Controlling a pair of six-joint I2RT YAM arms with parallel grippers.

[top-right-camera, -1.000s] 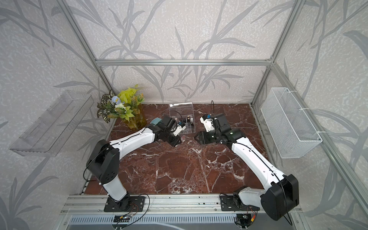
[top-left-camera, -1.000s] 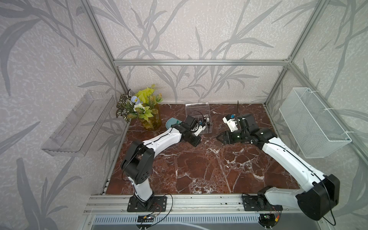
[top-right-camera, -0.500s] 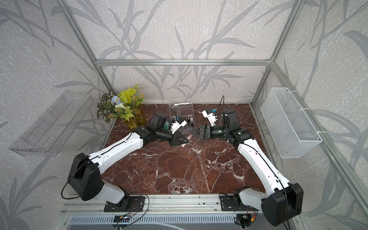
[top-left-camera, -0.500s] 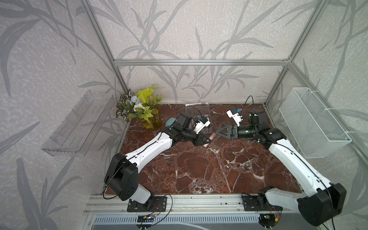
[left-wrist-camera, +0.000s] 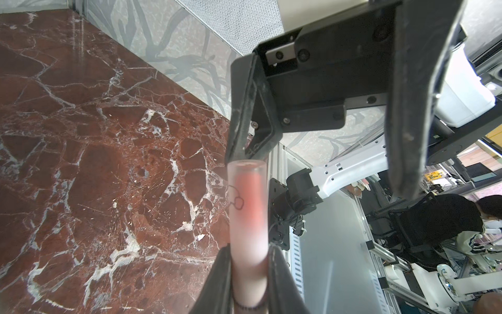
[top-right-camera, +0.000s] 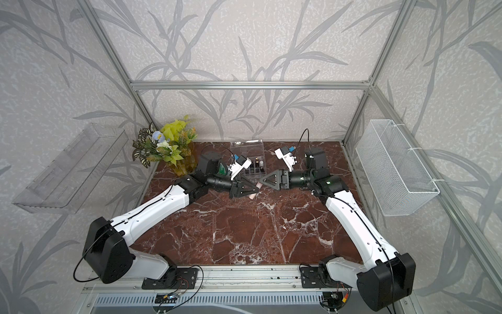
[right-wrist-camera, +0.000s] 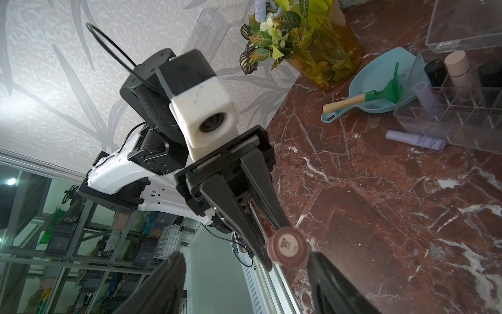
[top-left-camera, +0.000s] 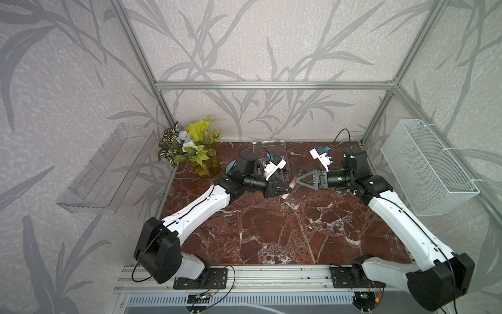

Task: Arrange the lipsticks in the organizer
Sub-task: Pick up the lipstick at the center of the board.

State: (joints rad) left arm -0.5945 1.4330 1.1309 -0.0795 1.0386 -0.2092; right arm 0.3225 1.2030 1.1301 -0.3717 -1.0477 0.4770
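Observation:
My left gripper (top-left-camera: 288, 189) is shut on a pale pink lipstick (left-wrist-camera: 248, 212), held above the marble floor with its free end pointing at the right gripper. My right gripper (top-left-camera: 297, 181) faces it, open. The tube's round end (right-wrist-camera: 287, 246) sits at the mouth of the jaws, close beside one finger (right-wrist-camera: 326, 277). The organizer (top-right-camera: 254, 170) stands behind them with its clear lid up. In the right wrist view it holds several upright lipsticks, among them a black one (right-wrist-camera: 436, 72) and a pink one (right-wrist-camera: 459, 68). A lilac lipstick (right-wrist-camera: 415, 140) lies on the floor beside it.
A blue scoop with a green toy rake (right-wrist-camera: 380, 92) lies left of the organizer, next to a potted plant (top-left-camera: 202, 160). A white wire basket (top-left-camera: 426, 168) hangs on the right wall and a long clear tray (top-left-camera: 108, 168) on the left wall.
Both arms have left the organizer and turned to face each other. The left one carried the pink lipstick toward the middle, and the right gripper opened and closed in on the tube's end.

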